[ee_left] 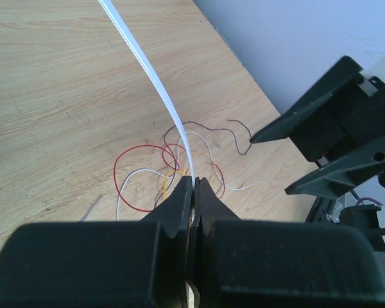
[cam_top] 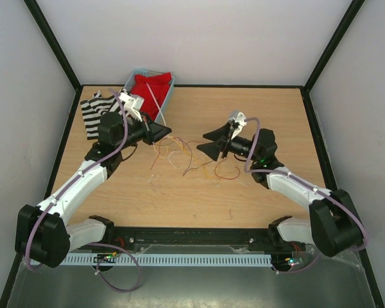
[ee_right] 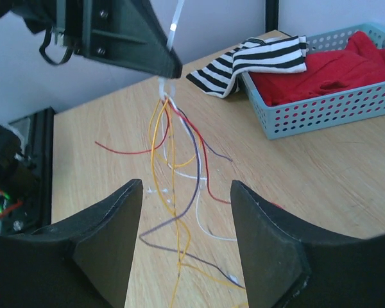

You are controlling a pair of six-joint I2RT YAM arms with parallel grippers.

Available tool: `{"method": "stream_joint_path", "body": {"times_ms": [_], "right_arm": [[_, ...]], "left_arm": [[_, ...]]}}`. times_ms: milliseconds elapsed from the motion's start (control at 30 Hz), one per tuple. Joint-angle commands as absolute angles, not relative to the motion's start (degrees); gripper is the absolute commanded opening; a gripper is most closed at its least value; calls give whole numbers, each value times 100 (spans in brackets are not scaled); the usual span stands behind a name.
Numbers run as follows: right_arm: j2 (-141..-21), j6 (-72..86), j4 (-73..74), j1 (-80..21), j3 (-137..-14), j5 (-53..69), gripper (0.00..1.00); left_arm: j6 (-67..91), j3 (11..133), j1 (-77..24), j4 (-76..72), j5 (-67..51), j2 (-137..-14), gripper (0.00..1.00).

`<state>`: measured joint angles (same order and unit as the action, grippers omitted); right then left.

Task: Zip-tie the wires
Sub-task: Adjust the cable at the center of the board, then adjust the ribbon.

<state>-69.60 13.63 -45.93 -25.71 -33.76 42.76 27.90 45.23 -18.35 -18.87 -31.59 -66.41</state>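
The wires (cam_top: pixel 186 157) hang in a bunch between your two grippers. Their red, orange, dark and pale strands curl out in loops over the wood. In the right wrist view the strands draw together into one bunch just under the tip of the left gripper (cam_top: pixel 167 131), then fan out downward toward the camera.

Your left gripper has its jaws pressed together on the white plastic strip (ee_left: pixel 155 83). The strip rises out of the fingertips and arcs away up and over the table. The wires hang just past and below those fingertips. From these views you cannot tell whether the strip goes around them.

Your right gripper (ee_right: pixel 186 186) faces the left one with its jaws spread wide and nothing between them. The strands hang in front of it.

Behind the left arm, a blue basket (cam_top: pixel 169 96) holds a red cloth (cam_top: pixel 153 85), with a striped cloth (cam_top: pixel 97 109) just beside it.
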Motion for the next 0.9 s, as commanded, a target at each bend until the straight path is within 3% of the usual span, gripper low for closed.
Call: {"method": "stream_joint_path", "body": {"times_ms": [0, 433, 867], "right_arm": [[-7451, 2842, -6249, -2649, -3743, 3886, 67], [-8759, 3929, -5589, -3208, -5765, 3385, 67], [-9368, 4281, -5578, -3483, -6160, 3818, 58]], "left_arm": [[2737, 4642, -1863, -2089, -3350, -6626, 0], [2646, 4655, -1948, -2335, -3861, -6623, 0], [2612, 4658, -2030, -2502, -4008, -6633, 0]]}}
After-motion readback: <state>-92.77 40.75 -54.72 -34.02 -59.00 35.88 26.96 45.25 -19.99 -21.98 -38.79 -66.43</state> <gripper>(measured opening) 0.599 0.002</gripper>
